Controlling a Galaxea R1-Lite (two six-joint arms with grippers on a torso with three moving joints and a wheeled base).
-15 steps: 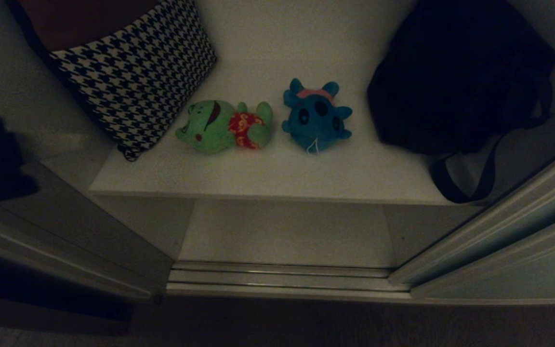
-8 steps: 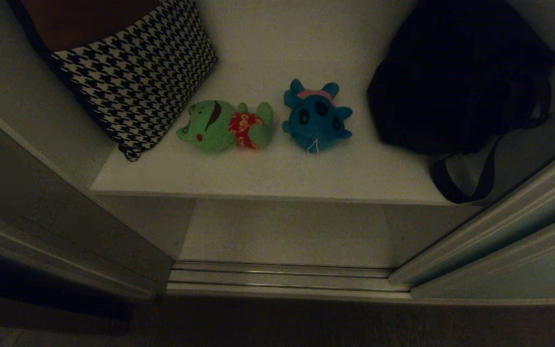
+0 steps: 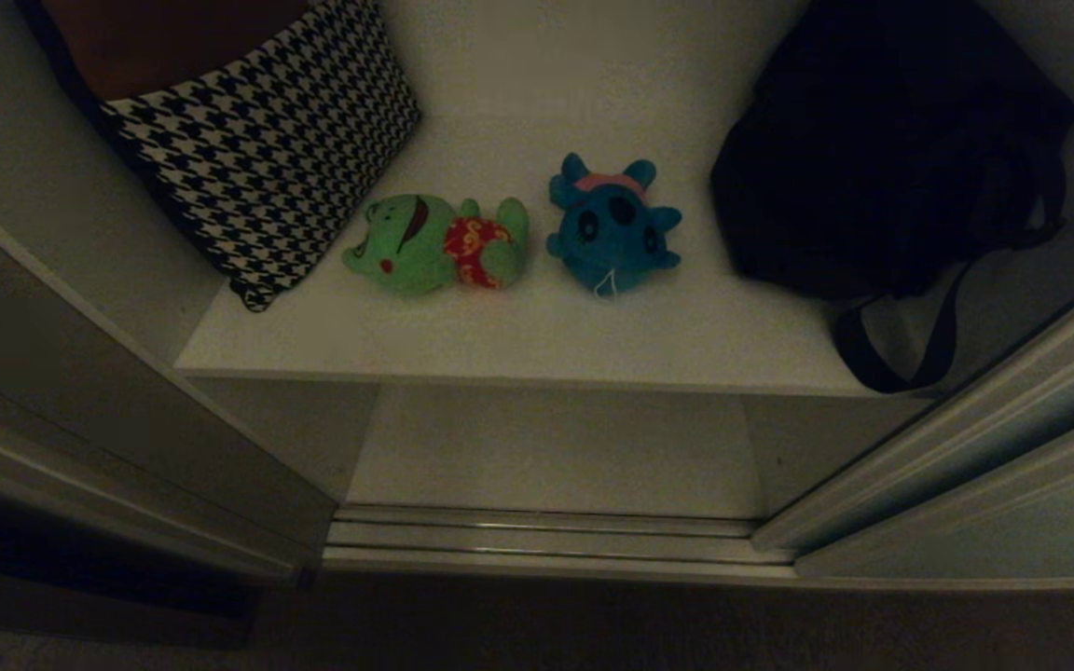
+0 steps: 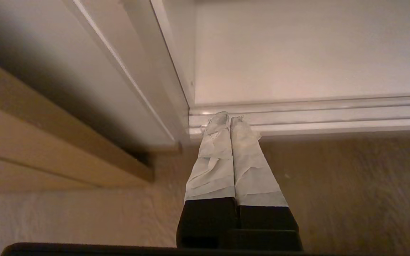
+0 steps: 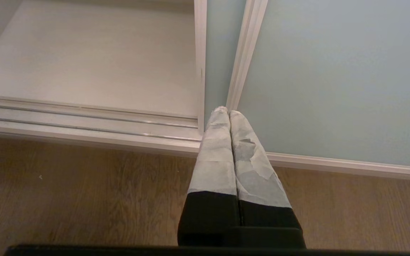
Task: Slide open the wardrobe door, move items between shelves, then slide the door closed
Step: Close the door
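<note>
Wardrobe interior, door slid open; contents listed left to right.

Upper shelf, white board:
- Houndstooth bag, leaning at the left end against the side wall.
- Green toy, red patch on its body, lying on its side just beside the bag's lower corner.
- Blue toy, dark eye patches, pink strip at the back, lying near the green toy, a narrow gap between them.
- Black bag, slumped at the right end, one strap looping over the shelf's front edge.

Lower shelf: white board below, set back under the upper one.

Floor track: ribbed metal, running along the front of the opening.

Door: pale grey-green panel in a light frame, standing at the right of the opening; it shows large in the right wrist view.

Left gripper: taped fingers pressed together, holding nothing, above the wooden floor, tips toward the left end of the track.

Right gripper: taped fingers pressed together, holding nothing, above the floor, tips toward the door's frame edge.
</note>
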